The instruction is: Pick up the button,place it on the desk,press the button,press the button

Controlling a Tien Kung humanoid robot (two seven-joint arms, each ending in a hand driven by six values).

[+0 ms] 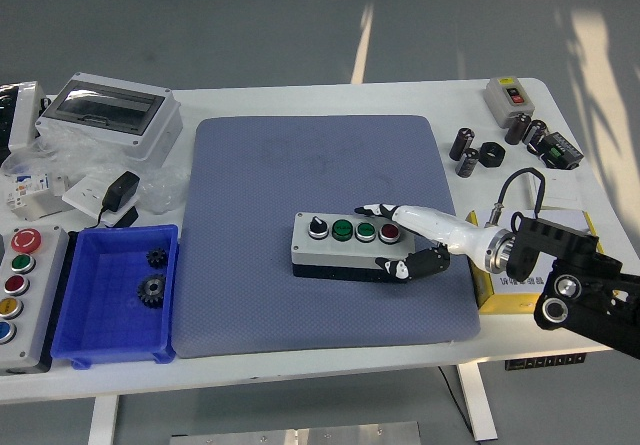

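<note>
Button box (345,244) on blue mat (250,175), right hand's fingers (372,208) clasping its right end.

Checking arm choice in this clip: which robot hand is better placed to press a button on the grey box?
Right. The right robot hand already grips the button box on the blue mat; no left arm shows.

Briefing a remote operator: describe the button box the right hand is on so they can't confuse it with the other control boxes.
Find the blue-grey mat mid-table; the button box is the only thing lying on it, at its right-centre, gripped by the right hand. It is a long grey box with one black knob, two green buttons and a red one in a row.
</note>
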